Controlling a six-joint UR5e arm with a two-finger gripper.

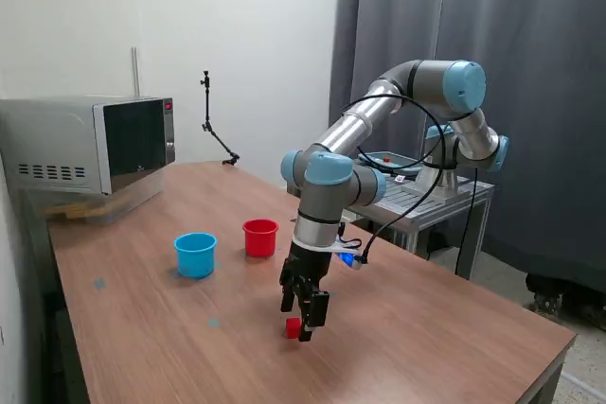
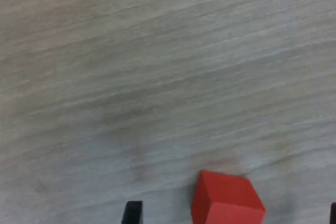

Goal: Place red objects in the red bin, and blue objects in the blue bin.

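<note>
One red object, a small red cube (image 1: 293, 328) (image 2: 227, 201), lies on the wooden table. My gripper (image 1: 297, 322) (image 2: 233, 214) is open and low over it. In the wrist view the cube sits between the two dark fingertips (image 2: 132, 212), apart from the one that shows fully. The red bin (image 1: 260, 237), a small red cup, stands upright behind the gripper towards the exterior view's left. Further to that side stands the blue bin (image 1: 195, 254), a light blue cup. The blue objects are out of the wrist view.
A microwave (image 1: 90, 144) rests on a flat box at the table's far corner on the exterior view's left. A thin black stand (image 1: 208, 111) rises at the back edge. A metal side table (image 1: 421, 198) carries the arm's base beside a dark curtain.
</note>
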